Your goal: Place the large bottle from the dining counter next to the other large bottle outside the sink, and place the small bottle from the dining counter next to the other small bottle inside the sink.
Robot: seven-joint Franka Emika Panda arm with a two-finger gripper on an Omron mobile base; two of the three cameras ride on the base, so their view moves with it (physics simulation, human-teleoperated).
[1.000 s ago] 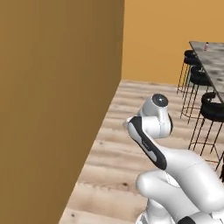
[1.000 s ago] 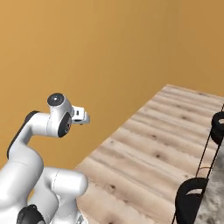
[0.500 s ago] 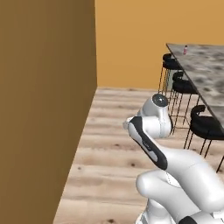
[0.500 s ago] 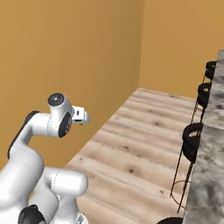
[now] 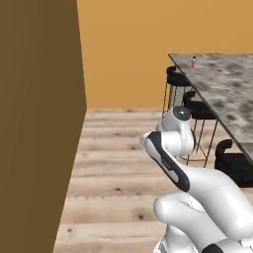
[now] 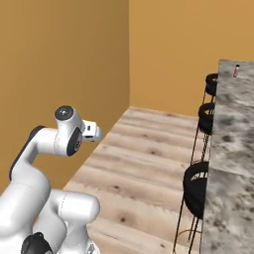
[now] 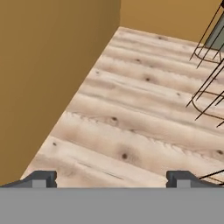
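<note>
Over bare floor [image 7: 131, 131] my end effector [image 7: 111, 178] hangs wide open and empty, the table [image 5: 222, 89] with its tiny bottle [image 5: 193, 61] well off toward two o'clock.

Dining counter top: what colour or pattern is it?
Mottled grey-brown stone; the dining counter shows best in the left base view.

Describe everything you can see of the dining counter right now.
The dining counter is a broad slab of mottled grey-brown stone running along the right of both base views. Black round-seated wire-legged stools are lined up along its near edge. One small bottle, too tiny to detail, stands near its far corner. Nothing else shows on it.
</note>
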